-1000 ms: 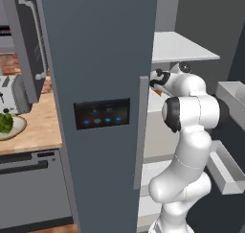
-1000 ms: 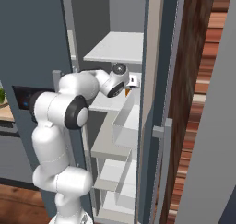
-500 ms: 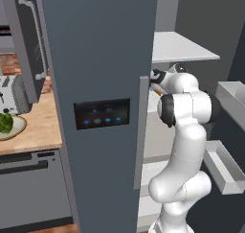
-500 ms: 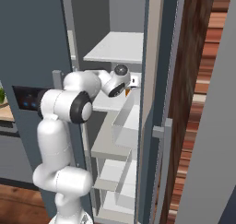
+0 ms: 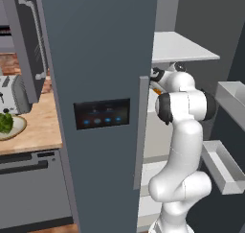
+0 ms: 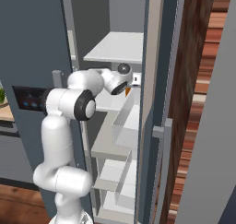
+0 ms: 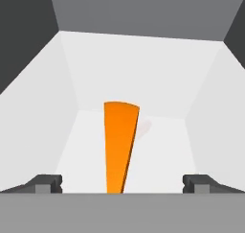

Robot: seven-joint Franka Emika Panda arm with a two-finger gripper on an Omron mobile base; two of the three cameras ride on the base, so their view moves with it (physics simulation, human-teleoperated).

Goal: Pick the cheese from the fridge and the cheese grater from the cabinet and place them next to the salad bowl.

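Clearly the white arm reached into the tall blue-grey fridge [image 5: 103,59] because the first thing to fetch, the small orange-yellow wedge of cheese [image 7: 119,143], lay on a white inner shelf [image 6: 117,48] there. In the hand view the wedge lay lengthwise along the line of approach, its narrow end toward the camera, so the two-finger gripper [image 7: 122,183] was lined up with one dark fingertip [image 7: 47,183] on each side. The jaws stood wide apart and touched nothing; the cheese was between them but still a little ahead, not yet held. In the right base view the hand [image 6: 123,80] sat at the front of the shelf, with a bit of orange just beside it. The shallow beige salad bowl with green lettuce [image 5: 9,125] waited on the wooden counter [image 5: 33,136] to the left, well apart from the fridge. Compared with one second before, the elbow had risen and the hand seemed pushed slightly deeper, though this change was small and hard to judge.
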